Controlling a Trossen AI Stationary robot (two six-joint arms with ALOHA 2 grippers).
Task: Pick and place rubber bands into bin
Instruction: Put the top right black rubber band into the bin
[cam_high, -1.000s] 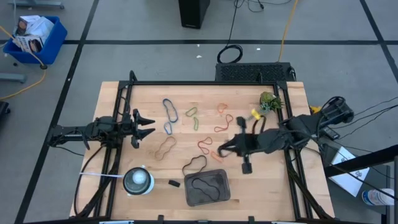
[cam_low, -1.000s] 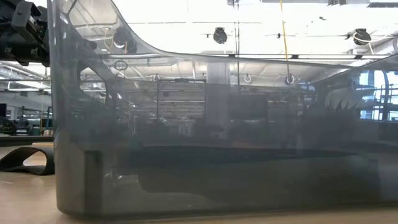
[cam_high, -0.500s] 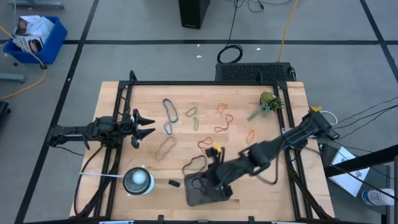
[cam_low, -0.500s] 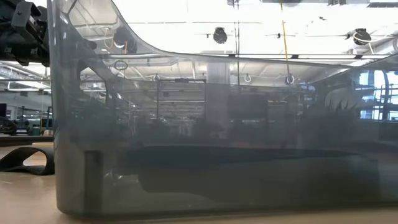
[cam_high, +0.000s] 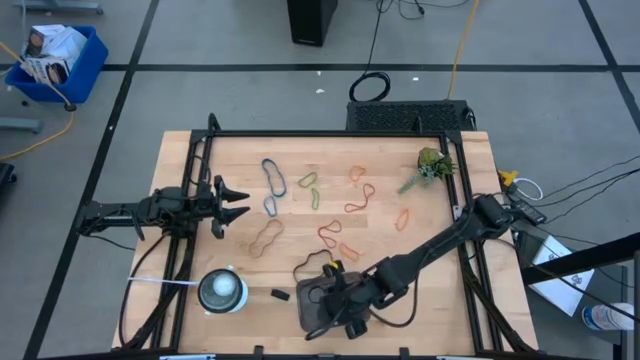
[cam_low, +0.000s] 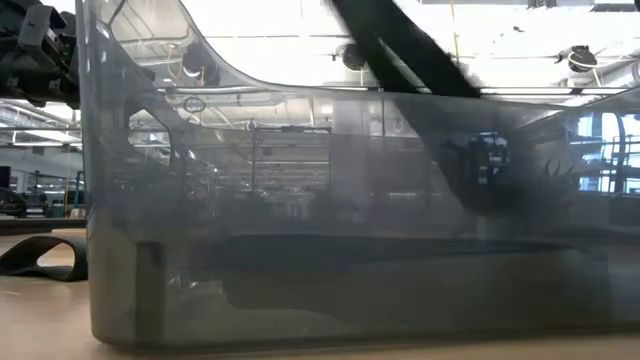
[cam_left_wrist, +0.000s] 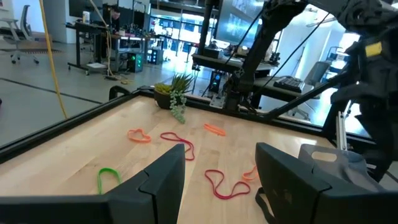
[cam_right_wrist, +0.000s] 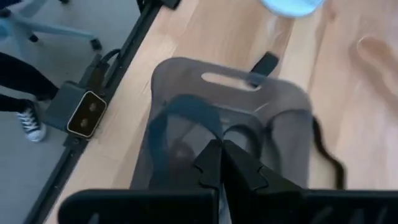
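The dark grey bin (cam_high: 306, 318) stands near the table's near edge with a black rubber band (cam_right_wrist: 180, 107) inside. My right gripper (cam_high: 330, 302) is just above the bin's inside, its fingers (cam_right_wrist: 222, 160) shut; I hold a black band between them. Several rubber bands lie flat on the table: blue (cam_high: 272, 176), green (cam_high: 309, 181), red (cam_high: 328, 234), orange (cam_high: 403, 217), tan (cam_high: 265, 239) and a black one (cam_high: 312, 265) beside the bin's far wall. My left gripper (cam_high: 238, 205) is open and empty at the table's left, shown also in its wrist view (cam_left_wrist: 221, 180).
A round white object (cam_high: 222, 290) and a small black piece (cam_high: 280, 295) lie left of the bin. A small green plant (cam_high: 431, 164) lies at the far right. In the low view the bin's wall (cam_low: 300, 250) fills the picture, with the right arm (cam_low: 400, 50) above it.
My right gripper has gone from the middle of the table toward the near edge and leftward, and now stands over the bin. The bands on the table lie as before.
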